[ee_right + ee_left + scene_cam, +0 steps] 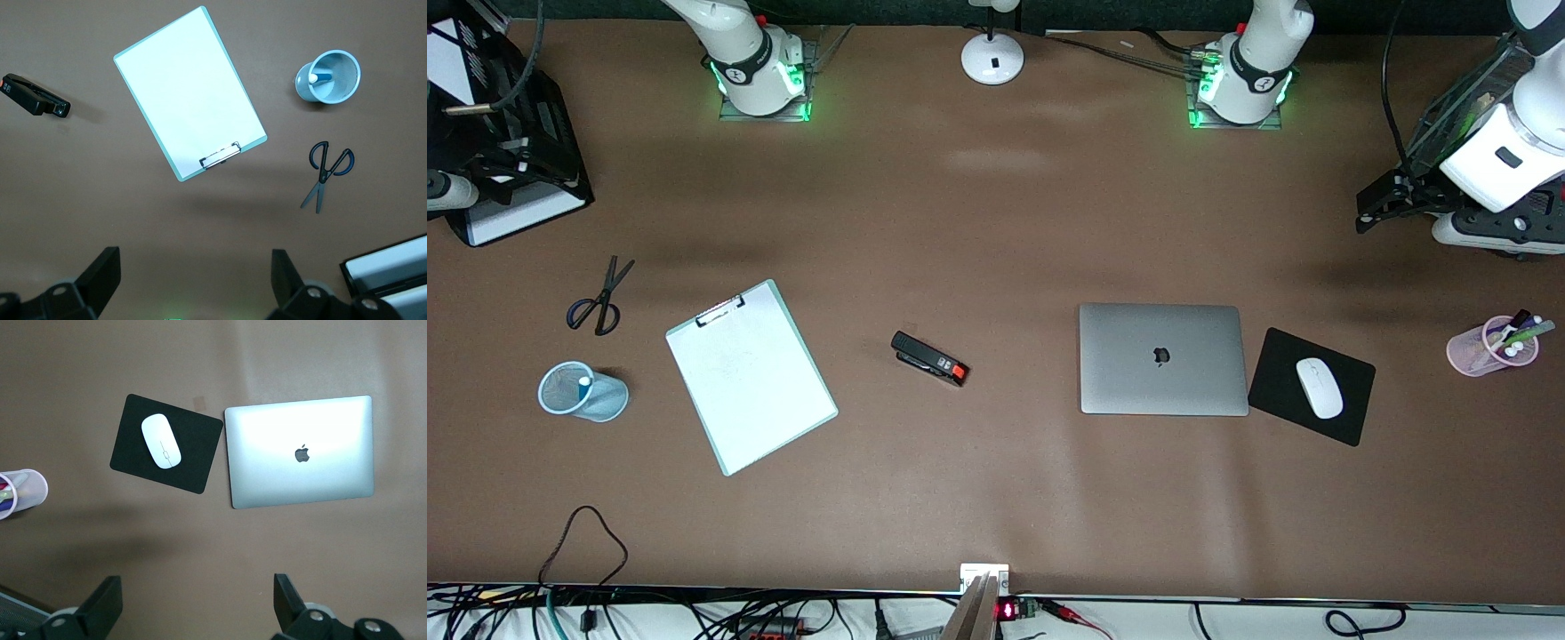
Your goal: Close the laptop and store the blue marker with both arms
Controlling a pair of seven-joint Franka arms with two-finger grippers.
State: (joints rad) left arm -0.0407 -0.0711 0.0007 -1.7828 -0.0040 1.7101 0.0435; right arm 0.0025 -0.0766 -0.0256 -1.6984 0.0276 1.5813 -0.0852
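- The laptop (1162, 359) lies shut and flat on the table (996, 222), lid up, logo showing, toward my left arm's end.
- Just beside it — toward that same end — a black pad (1280, 378) carries a white mouse (1319, 388).
- A pink cup (1480, 348) near my left arm's table edge holds mixed-colour markers.
- A blue mesh cup (585, 392) at my right arm's end holds the blue marker (585, 382), its white end up.
- Near that cup: scissors (600, 298) and a clipboard (751, 375); a black stapler (929, 358) sits mid-table.
- My left gripper (198, 600) hangs high over the table by the pad, fingers (288, 597) spread wide, holding nothing.
- My right gripper (195, 277) hangs high over the table near the clipboard — also wide apart and empty.
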